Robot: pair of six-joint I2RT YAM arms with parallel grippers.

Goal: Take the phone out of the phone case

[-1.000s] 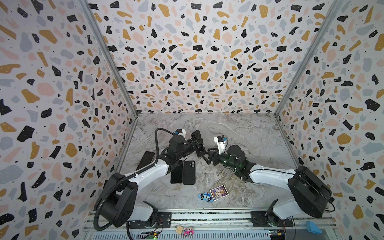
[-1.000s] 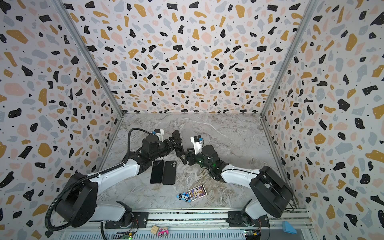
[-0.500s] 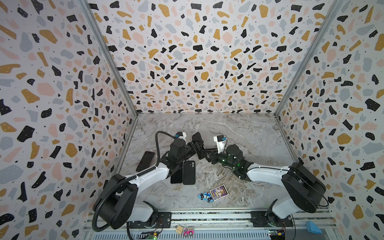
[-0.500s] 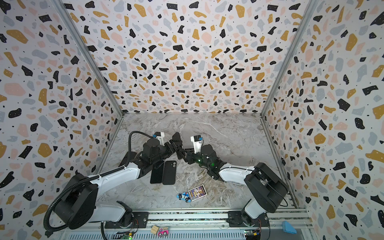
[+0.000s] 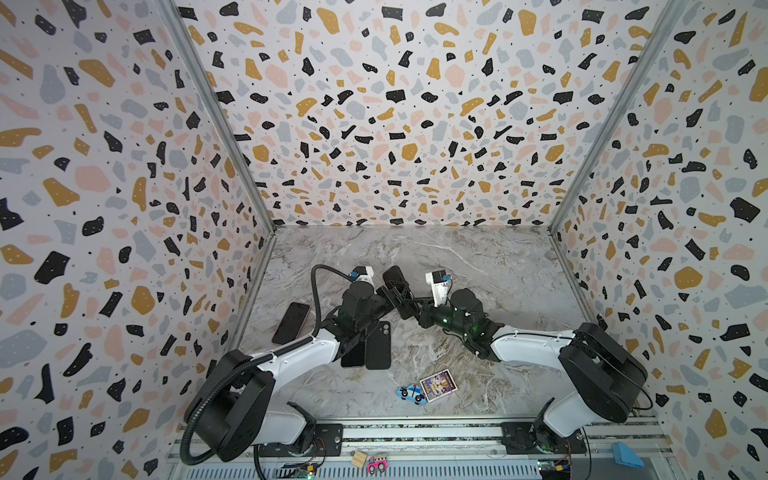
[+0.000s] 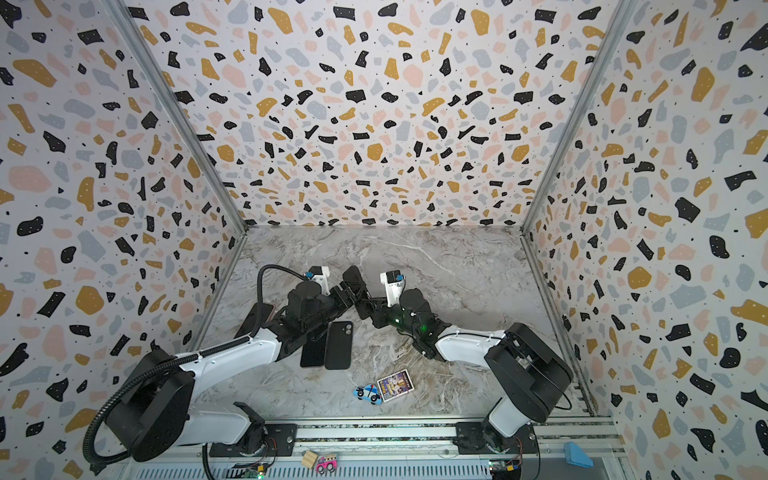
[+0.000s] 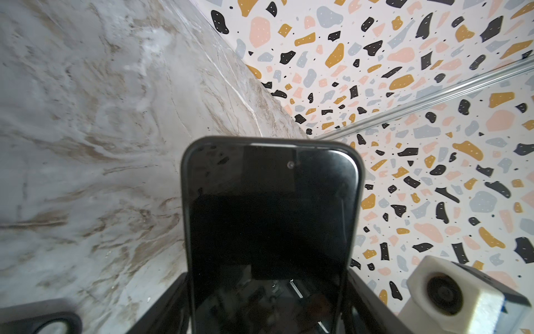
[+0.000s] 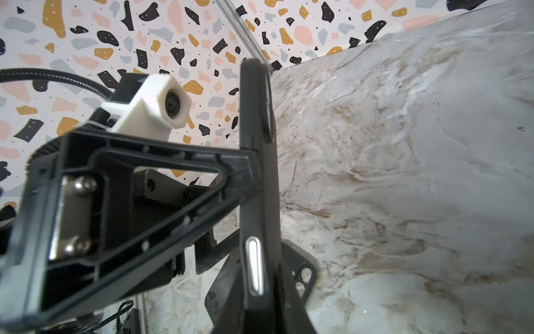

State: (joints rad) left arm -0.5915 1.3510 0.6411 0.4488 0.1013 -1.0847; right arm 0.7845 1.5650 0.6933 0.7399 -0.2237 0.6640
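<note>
A black phone (image 7: pixel 271 217) sits in its black phone case (image 7: pixel 185 173), held on edge above the marble floor in both top views (image 5: pixel 395 277) (image 6: pixel 353 277). My left gripper (image 5: pixel 395 297) (image 7: pixel 268 303) is shut across the width of the case, with the screen facing its camera. My right gripper (image 5: pixel 415 307) (image 8: pixel 257 303) comes from the other side. It is shut on the front and back of the phone in its case, which its wrist view shows edge-on with a silver side button (image 8: pixel 254 266). The left gripper's fingers (image 8: pixel 130 202) show beside it.
Below the grippers an empty black case (image 5: pixel 379 345) (image 8: pixel 300 271) and a black phone (image 5: pixel 353 357) lie side by side. Another phone (image 5: pixel 291 318) lies near the left wall. A toy car (image 5: pixel 411 392) and a picture card (image 5: pixel 438 384) lie at the front. Patterned walls enclose three sides.
My right gripper's jaws have closed from wide open onto the phone in its case, and the right arm has edged toward the left gripper. The left gripper's hold has not changed.
</note>
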